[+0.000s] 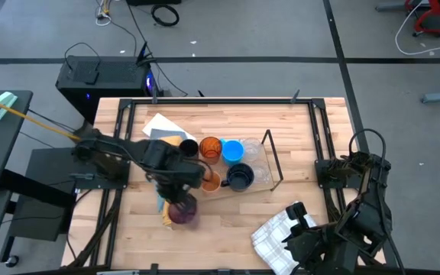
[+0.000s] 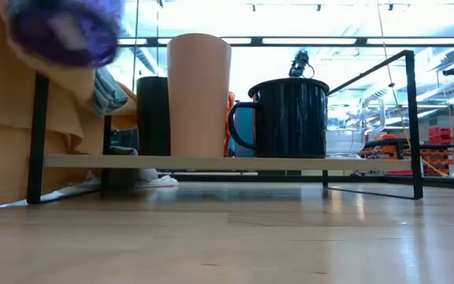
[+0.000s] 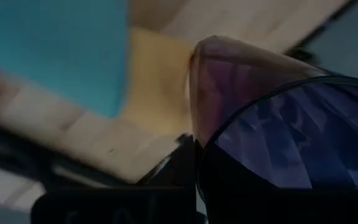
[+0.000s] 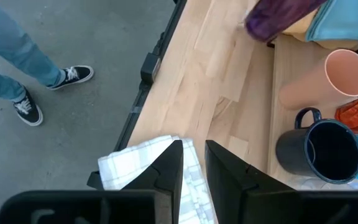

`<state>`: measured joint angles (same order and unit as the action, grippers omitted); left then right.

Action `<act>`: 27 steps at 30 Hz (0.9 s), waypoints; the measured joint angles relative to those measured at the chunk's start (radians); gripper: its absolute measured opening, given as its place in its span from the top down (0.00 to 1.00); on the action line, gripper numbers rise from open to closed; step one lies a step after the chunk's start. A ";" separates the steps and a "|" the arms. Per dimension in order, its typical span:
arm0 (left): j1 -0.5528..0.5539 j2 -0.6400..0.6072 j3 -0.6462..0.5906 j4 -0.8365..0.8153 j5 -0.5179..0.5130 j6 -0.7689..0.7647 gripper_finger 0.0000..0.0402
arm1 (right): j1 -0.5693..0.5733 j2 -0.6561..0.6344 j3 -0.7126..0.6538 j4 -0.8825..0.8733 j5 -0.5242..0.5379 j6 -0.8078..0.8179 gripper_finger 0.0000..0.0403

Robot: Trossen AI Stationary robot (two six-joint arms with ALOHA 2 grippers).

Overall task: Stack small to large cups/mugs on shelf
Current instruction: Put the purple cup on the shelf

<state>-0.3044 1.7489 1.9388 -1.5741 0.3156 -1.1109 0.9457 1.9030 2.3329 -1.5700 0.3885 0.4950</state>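
My left gripper [image 1: 176, 200] is shut on the purple translucent tumbler [image 1: 182, 213], in the air in front of the shelf's left end. The tumbler shows at the low view's top left [image 2: 65, 31] and fills the right half of the left wrist view [image 3: 278, 130]. On the shelf [image 2: 211, 162] the peach cup [image 2: 199, 95] and the dark handled mug [image 2: 290, 118] stand upright in the near row. The black cup [image 1: 189, 147], amber cup [image 1: 210, 149], blue cup [image 1: 232, 150] and clear glasses [image 1: 255, 154] stand behind. My right gripper [image 4: 194, 168] waits at the near right with a narrow gap, touching nothing. My left gripper holds the purple tumbler near its rim [image 3: 241, 124]. The tumbler itself hides the fingers, so the kind of hold does not show. The tumbler is lifted clear of the table and tilted, above shelf height in the low view.
A yellow-and-blue cloth [image 3: 135, 68] lies left of the shelf, under the tumbler. A white checked cloth [image 1: 275, 238] lies under my right gripper. A pale sheet [image 1: 161, 124] lies at the far left. A person's legs [image 4: 17, 68] stand beyond the table's near edge.
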 joint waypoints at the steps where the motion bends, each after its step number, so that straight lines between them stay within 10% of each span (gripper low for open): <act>1: 0.000 -0.028 -0.043 -0.001 -0.006 -0.008 0.97 | 0.000 0.000 0.000 0.000 0.000 0.000 0.82; 27: 0.163 -0.165 -0.164 0.003 -0.182 0.055 0.97 | -0.019 0.000 0.000 0.009 0.008 -0.021 0.82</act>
<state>-0.1419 1.5837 1.7748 -1.5711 0.1337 -1.0563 0.9268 1.9030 2.3329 -1.5608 0.3965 0.4740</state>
